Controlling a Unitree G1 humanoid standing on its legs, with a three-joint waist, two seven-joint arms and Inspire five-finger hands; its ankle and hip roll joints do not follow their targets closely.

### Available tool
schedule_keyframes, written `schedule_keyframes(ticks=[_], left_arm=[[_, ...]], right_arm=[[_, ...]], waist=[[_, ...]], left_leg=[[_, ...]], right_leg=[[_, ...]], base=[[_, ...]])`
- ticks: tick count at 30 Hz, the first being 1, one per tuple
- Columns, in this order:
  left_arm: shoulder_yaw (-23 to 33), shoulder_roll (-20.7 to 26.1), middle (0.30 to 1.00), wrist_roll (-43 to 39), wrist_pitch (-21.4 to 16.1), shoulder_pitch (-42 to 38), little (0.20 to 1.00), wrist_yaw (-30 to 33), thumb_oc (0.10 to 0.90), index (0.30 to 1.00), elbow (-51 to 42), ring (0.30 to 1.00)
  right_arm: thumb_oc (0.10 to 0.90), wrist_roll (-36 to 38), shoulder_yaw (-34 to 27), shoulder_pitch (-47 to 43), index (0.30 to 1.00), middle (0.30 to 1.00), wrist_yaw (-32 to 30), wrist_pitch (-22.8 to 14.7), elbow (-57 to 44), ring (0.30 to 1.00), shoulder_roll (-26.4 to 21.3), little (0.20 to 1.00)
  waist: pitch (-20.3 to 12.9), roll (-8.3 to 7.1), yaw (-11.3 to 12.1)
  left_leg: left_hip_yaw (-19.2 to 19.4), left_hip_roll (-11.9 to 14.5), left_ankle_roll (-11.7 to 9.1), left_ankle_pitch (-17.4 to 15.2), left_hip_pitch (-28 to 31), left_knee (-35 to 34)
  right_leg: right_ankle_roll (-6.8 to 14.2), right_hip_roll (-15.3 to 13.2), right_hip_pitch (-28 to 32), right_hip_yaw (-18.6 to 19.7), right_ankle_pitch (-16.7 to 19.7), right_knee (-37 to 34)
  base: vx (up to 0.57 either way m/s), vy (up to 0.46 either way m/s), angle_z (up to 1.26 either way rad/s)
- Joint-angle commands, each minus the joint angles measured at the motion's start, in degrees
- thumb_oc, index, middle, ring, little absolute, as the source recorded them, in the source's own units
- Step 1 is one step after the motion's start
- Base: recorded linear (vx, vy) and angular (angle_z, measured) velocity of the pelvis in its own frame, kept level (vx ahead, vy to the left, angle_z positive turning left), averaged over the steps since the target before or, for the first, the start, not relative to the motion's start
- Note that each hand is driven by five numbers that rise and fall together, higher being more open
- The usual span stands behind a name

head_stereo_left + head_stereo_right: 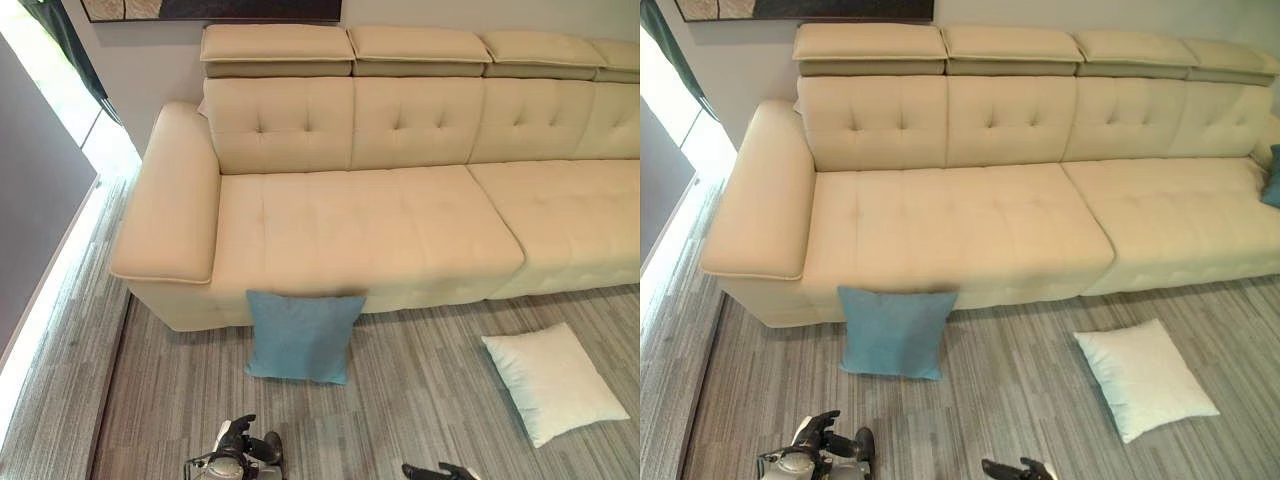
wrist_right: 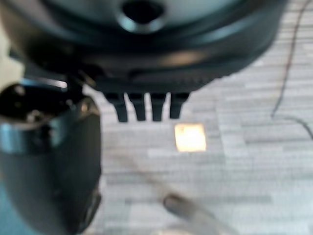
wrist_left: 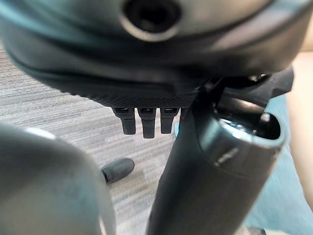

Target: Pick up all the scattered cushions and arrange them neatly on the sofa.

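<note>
Though off the sofa [image 1: 380, 215], blue cushion [image 1: 300, 335] upright.

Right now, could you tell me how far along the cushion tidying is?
Barely started. The blue cushion leans against the sofa front on the floor, and the white cushion lies flat on the floor. Both the left hand and right hand hold nothing. Both cushions remain to be lifted.
</note>
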Motion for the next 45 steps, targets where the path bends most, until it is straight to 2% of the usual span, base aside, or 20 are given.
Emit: schedule_keyframes(ticks=[1,2,4,5,6,8,10,12,14,17,20,23,28,31,36,39,41,42,44,45], left_arm=[[-1.46,1.26,0.900,1.56,0.39,3.09,0.900,1.14,0.800,0.900,1.10,0.900],[-1.15,1.65,0.900,1.44,0.44,2.98,0.900,1.13,0.800,0.900,0.73,0.900],[-1.12,2.14,0.900,1.27,0.33,2.71,0.900,1.03,0.800,0.900,0.50,0.900],[-1.12,2.14,0.900,1.27,0.33,2.71,0.900,1.03,0.800,0.900,0.50,0.900],[-1.40,2.60,0.900,1.42,0.29,2.30,0.900,1.08,0.800,0.900,0.45,0.900],[-1.63,2.73,0.900,1.59,0.06,1.66,0.900,0.92,0.800,0.900,0.50,0.900],[-1.69,2.65,0.900,1.56,0.01,1.59,0.900,0.89,0.800,0.900,0.61,0.900],[-1.66,2.60,0.900,1.77,-0.10,1.34,0.900,0.62,0.800,0.900,0.81,0.900],[-1.68,2.65,0.900,1.83,-0.11,1.32,0.900,0.57,0.800,0.900,0.93,0.900],[-1.75,2.34,0.900,2.69,-0.12,1.57,0.900,0.28,0.800,0.900,1.89,0.900],[-2.42,1.75,0.900,2.68,-0.08,1.39,0.900,0.00,0.800,0.900,1.64,0.900],[-2.80,1.27,0.900,1.92,-0.14,1.08,0.900,0.23,0.800,0.900,1.01,0.900],[-3.00,1.03,0.900,1.65,-0.10,1.53,0.900,0.47,0.800,0.900,0.94,0.900],[-3.43,0.86,0.900,1.15,-0.08,1.29,0.900,0.48,0.800,0.900,1.05,0.900],[-4.11,0.99,0.900,2.57,-0.03,1.56,0.900,0.24,0.800,0.900,1.21,0.900],[-3.11,3.84,0.900,0.94,-0.58,-1.29,0.900,0.85,0.800,0.900,-0.32,0.900],[-0.53,6.65,0.900,-3.62,-2.75,-4.66,0.900,2.31,0.800,0.900,-2.92,0.900],[-0.67,7.38,0.900,-6.38,-4.34,-6.60,0.900,3.70,0.800,0.900,-5.96,0.900],[-2.12,9.27,0.900,-13.22,-8.56,-14.09,0.900,8.36,0.800,0.900,-17.39,0.900],[-2.09,9.29,0.900,-13.23,-8.57,-14.21,0.900,8.37,0.800,0.900,-17.40,0.900]], right_arm=[[0.800,-1.62,0.01,-2.16,0.900,0.900,-0.37,-1.44,-3.27,0.900,-1.19,0.900],[0.800,-1.75,0.23,-2.47,0.900,0.900,-0.10,-1.31,-3.85,0.900,-1.15,0.900],[0.800,-1.51,0.21,-2.77,0.900,0.900,0.15,-1.31,-4.33,0.900,-1.34,0.900],[0.800,-1.51,0.21,-2.78,0.900,0.900,0.15,-1.31,-4.33,0.900,-1.34,0.900],[0.800,-1.05,0.39,-3.14,0.900,0.900,0.25,-1.46,-4.98,0.900,-1.43,0.900],[0.800,-0.87,0.68,-3.64,0.900,0.900,0.23,-1.47,-4.92,0.900,-1.77,0.900],[0.800,-0.75,0.74,-3.79,0.900,0.900,0.26,-1.50,-4.88,0.900,-1.81,0.900],[0.800,-1.05,0.88,-3.77,0.900,0.900,0.25,-1.19,-4.59,0.900,-1.98,0.900],[0.800,-1.18,0.87,-3.64,0.900,0.900,0.34,-1.09,-4.50,0.900,-2.03,0.900],[0.800,-1.25,0.25,-2.43,0.900,0.900,0.22,-1.26,-3.13,0.900,-2.12,0.900],[0.800,-0.60,-0.20,-2.55,0.900,0.900,0.09,-1.56,-2.36,0.900,-2.75,0.900],[0.800,-0.08,-0.01,-3.28,0.900,0.900,-0.22,-1.58,-2.32,0.900,-3.43,0.900],[0.800,-0.20,0.30,-3.46,0.900,0.900,-0.61,-1.90,-2.81,0.900,-3.74,0.900],[0.800,-0.43,0.36,-3.73,0.900,0.900,-0.84,-2.07,-3.46,0.900,-3.65,0.900],[0.800,-1.88,0.79,-3.30,0.900,0.900,-0.97,-1.67,-3.64,0.900,-2.42,0.900],[0.800,-0.39,0.79,-6.74,0.900,0.900,-0.80,-1.27,-6.22,0.900,-3.29,0.900],[0.800,2.17,-1.18,-6.59,0.900,0.900,-1.91,-2.85,-6.27,0.900,-5.16,0.900],[0.800,3.66,-2.01,-8.59,0.900,0.900,-3.61,-3.29,-6.70,0.900,-6.18,0.900],[0.800,7.77,-5.89,-14.89,0.900,0.900,-11.50,-6.62,-15.54,0.900,-9.03,0.900],[0.800,7.76,-5.94,-15.00,0.900,0.900,-11.51,-6.61,-15.59,0.900,-9.03,0.900]], waist=[[0.38,0.67,2.58],[0.48,0.94,2.35],[0.67,1.25,1.84],[0.64,1.22,1.89],[1.18,1.76,1.01],[1.48,2.44,0.00],[1.66,2.50,-0.42],[2.30,2.22,-1.43],[2.70,2.24,-1.83],[2.07,1.74,-2.31],[2.42,1.07,-2.13],[3.24,0.73,-1.70],[2.58,0.69,-0.80],[2.51,1.37,0.05],[2.03,1.43,0.03],[3.83,0.90,0.05],[7.68,0.47,-0.69],[9.41,0.98,-0.78],[12.31,3.49,-2.50],[12.32,3.48,-2.51]], left_leg=[[0.06,0.45,-1.94,-8.79,0.13,4.91],[0.17,-0.53,-0.58,-9.83,1.52,4.38],[-0.30,-1.27,0.42,-10.59,2.31,4.30],[-0.24,-1.31,0.45,-10.62,2.27,4.32],[-1.34,-1.62,0.99,-11.43,3.47,4.13],[-2.47,-1.96,0.98,-11.82,4.97,2.92],[-2.84,-2.09,0.88,-11.90,5.56,2.44],[-4.15,-2.86,0.62,-12.05,6.87,1.42],[-4.56,-3.00,0.46,-12.04,7.41,1.07],[-5.41,-3.39,-0.90,-13.72,8.13,2.77],[-3.77,-2.83,-3.36,-14.63,4.99,11.16],[-2.77,-1.14,-4.19,-13.73,1.26,18.10],[-4.13,1.20,-4.13,-12.83,0.59,12.66],[-7.47,3.59,-5.03,-8.74,0.05,5.92],[-6.11,2.03,-4.03,-9.08,2.03,3.01],[-4.12,1.08,-2.82,-9.70,-0.79,3.32],[-2.76,0.61,-2.57,-9.49,-6.01,5.57],[-2.58,0.35,-2.75,-9.45,-9.52,7.36],[-2.01,0.98,-3.96,-10.33,-24.64,14.07],[-1.67,1.01,-3.55,-8.84,-25.63,14.02]], right_leg=[[2.39,-3.54,-4.86,3.54,-1.69,10.72],[3.67,-4.81,-7.79,4.31,0.65,16.51],[4.40,-5.23,-10.07,5.72,3.13,20.95],[4.43,-5.29,-10.19,5.79,3.07,21.09],[3.67,-3.98,-13.45,8.88,3.03,23.50],[2.41,-1.96,-15.86,10.40,0.71,18.76],[2.26,-1.42,-16.61,10.42,1.03,16.48],[2.79,-0.31,-19.75,10.66,4.02,10.62],[2.92,-0.07,-20.49,10.35,4.77,9.76],[1.96,0.24,-16.61,10.15,4.26,5.69],[0.67,-0.61,-13.32,8.34,3.81,3.63],[-0.72,-0.82,-11.65,7.61,2.95,3.11],[-0.19,-0.89,-10.01,7.48,2.26,1.48],[0.13,-0.56,-9.00,7.87,1.08,1.19],[1.81,-2.59,-8.80,9.84,2.11,0.95],[3.41,-4.31,-14.87,10.64,3.12,4.45],[3.46,-5.47,-21.36,11.59,4.21,8.18],[3.17,-6.13,-24.73,11.63,4.53,9.56],[2.95,-7.67,-40.18,12.11,3.17,15.79],[2.61,-7.70,-41.04,11.93,4.62,15.46]], base=[[0.13,0.181,0.00],[0.18,0.219,-0.05],[0.14,0.138,-0.04],[0.15,0.096,0.12],[0.14,0.066,0.19],[0.22,0.023,0.33],[0.13,-0.028,0.23],[0.13,-0.062,0.35],[0.12,-0.075,0.12],[0.19,-0.163,0.39],[0.09,-0.141,0.46],[0.01,-0.050,0.57],[0.09,0.031,0.01],[0.14,0.117,-0.01],[0.14,0.270,-0.50],[-0.12,0.159,-0.43],[-0.26,0.054,-0.23],[-0.30,0.011,-0.05],[-0.27,-0.033,0.12],[-0.08,-0.037,0.04]])
